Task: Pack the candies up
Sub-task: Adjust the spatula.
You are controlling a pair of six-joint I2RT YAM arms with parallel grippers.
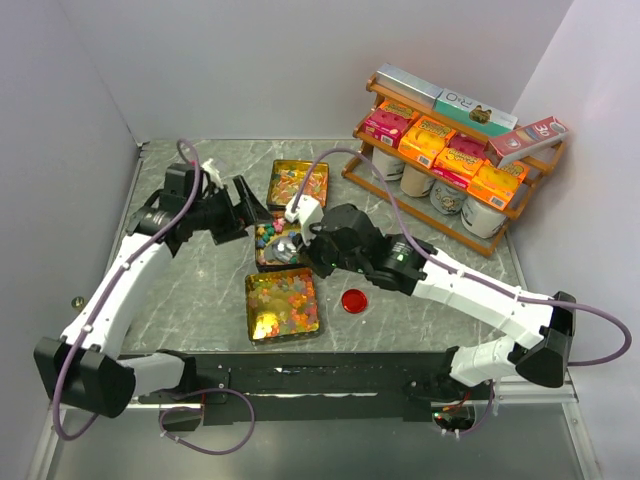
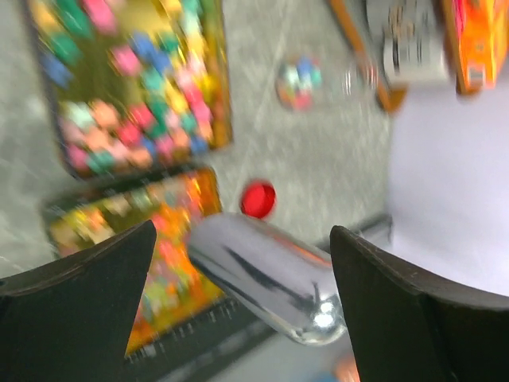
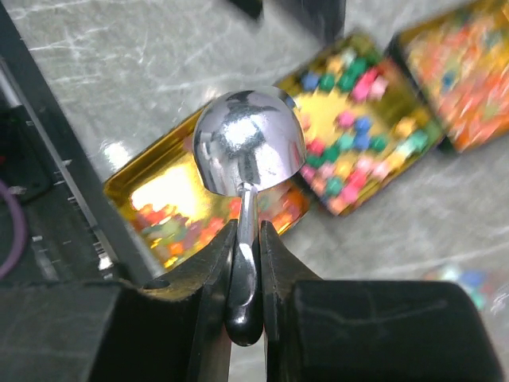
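though tiny, brightly multicoloured candies (image 3: pixel 354 123)

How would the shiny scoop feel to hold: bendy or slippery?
Probably stiff: the scoop looks like polished metal. Likely slippery, being glossy; the right pincer grips only its thin handle, so it might twist. Its round bowl could rock if set down.
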